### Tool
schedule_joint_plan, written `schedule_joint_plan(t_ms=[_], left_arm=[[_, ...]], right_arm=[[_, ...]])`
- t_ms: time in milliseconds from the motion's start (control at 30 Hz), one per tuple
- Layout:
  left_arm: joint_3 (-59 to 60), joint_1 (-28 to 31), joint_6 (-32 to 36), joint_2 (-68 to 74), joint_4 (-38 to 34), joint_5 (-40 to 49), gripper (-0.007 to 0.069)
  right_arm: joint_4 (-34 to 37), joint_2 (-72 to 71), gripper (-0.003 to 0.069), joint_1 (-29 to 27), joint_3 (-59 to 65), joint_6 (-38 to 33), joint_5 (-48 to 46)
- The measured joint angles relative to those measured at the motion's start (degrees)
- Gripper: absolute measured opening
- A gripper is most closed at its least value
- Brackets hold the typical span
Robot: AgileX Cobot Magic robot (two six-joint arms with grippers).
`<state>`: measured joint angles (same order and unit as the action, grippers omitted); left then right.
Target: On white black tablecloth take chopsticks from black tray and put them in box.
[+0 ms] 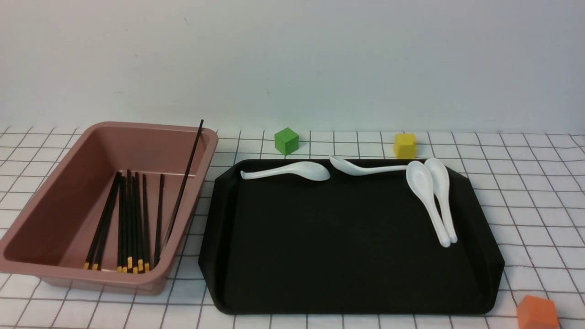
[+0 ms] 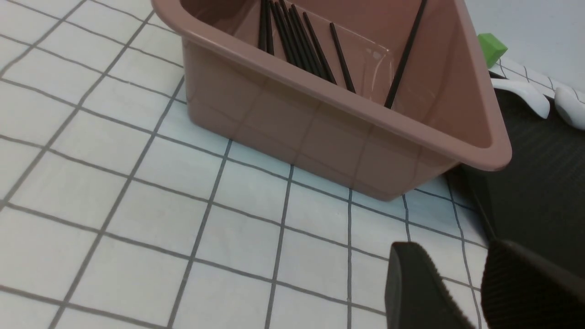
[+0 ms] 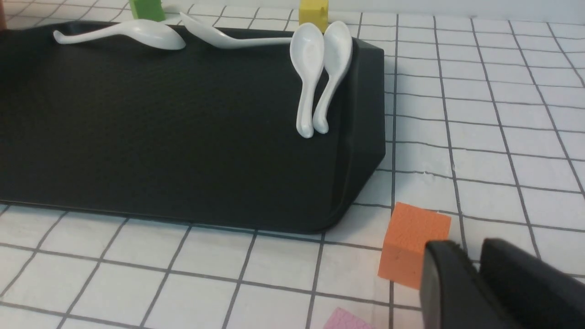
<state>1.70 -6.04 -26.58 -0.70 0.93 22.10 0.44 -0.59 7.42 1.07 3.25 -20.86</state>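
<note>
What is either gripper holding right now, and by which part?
Nothing. The left gripper and right gripper each show an empty gap between the fingers. The thin black chopsticks lie in the dusty-pink plastic box.

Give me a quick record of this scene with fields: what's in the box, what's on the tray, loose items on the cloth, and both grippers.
box: chopsticks lying inside, one leaning on the rim
black tray: four white spoons, no chopsticks visible
tablecloth: green cube, yellow cube, orange cube
left gripper: open, empty, above the cloth near the box
right gripper: slightly open, empty, near the orange cube
</note>
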Motion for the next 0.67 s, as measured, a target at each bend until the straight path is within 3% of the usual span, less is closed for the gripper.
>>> schedule_joint_plan(t_ms=[667], left_arm=[[0.00, 0.00, 0.00, 0.00, 0.00, 0.00, 0.0239]], right_arm=[[0.00, 0.00, 0.0150, 0.00, 0.00, 0.00, -0.04]])
